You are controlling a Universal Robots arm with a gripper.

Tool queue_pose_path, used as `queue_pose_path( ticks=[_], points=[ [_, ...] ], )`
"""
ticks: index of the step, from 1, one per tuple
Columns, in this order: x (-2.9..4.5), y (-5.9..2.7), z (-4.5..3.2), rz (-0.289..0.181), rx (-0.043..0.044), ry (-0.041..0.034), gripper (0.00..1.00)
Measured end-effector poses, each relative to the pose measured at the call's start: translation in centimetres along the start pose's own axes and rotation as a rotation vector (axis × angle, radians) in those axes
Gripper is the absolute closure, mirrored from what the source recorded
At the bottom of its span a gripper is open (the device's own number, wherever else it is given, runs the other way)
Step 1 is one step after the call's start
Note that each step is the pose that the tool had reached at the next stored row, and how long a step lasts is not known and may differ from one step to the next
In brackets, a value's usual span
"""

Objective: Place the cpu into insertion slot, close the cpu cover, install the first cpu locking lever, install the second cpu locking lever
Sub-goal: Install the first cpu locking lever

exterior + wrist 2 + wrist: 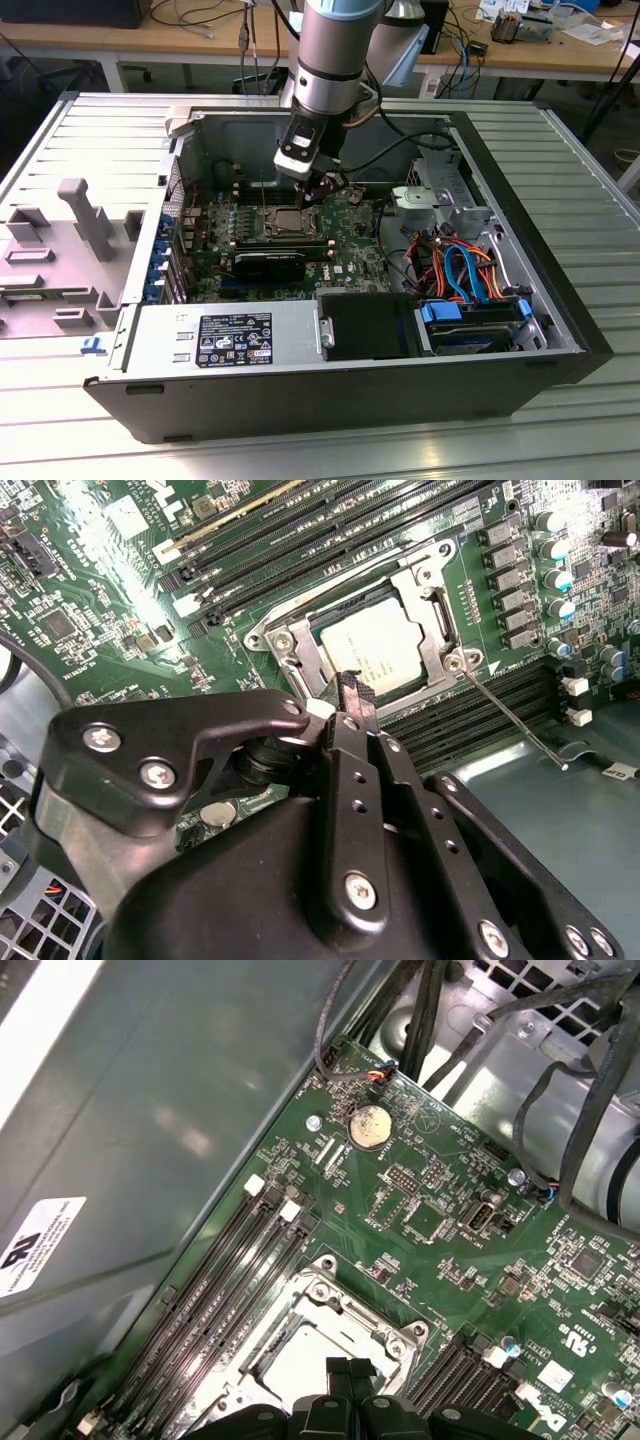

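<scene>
The gripper hangs from the arm inside the open computer case, just to the exterior view's right of the insertion slot. In the second wrist view its fingertips look pressed together, with nothing between them. They stand at one corner of the socket; I cannot tell if they touch the metal there.

The cpu lies flat in the slot with its silvery top upward. It is square, and its edges run parallel to the long black memory slots that lie close on both sides of the socket. The cpu cover is down over it, and the chip shows through the cover's window. A thin wire locking lever starts at a corner of the cover and runs slanted out across the memory slots, its bent end near the board's edge.

In the first wrist view a round coin battery sits on the green board beyond the socket. In the exterior view, orange and blue cables crowd the case to the right, and the power supply fills the near side. The case rests on a ribbed metal surface.
</scene>
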State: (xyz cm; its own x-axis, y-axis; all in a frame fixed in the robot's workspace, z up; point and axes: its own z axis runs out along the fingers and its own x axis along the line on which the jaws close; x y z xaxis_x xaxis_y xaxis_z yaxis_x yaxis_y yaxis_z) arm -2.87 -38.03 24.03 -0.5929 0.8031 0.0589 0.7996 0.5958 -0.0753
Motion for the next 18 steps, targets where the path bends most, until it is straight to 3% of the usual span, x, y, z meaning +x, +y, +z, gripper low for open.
queue_pose_path(
  ticks=[18],
  points=[
    [0.00, 0.00, 0.00, -0.058, 0.0034, -0.0044, 0.89]
  ],
)
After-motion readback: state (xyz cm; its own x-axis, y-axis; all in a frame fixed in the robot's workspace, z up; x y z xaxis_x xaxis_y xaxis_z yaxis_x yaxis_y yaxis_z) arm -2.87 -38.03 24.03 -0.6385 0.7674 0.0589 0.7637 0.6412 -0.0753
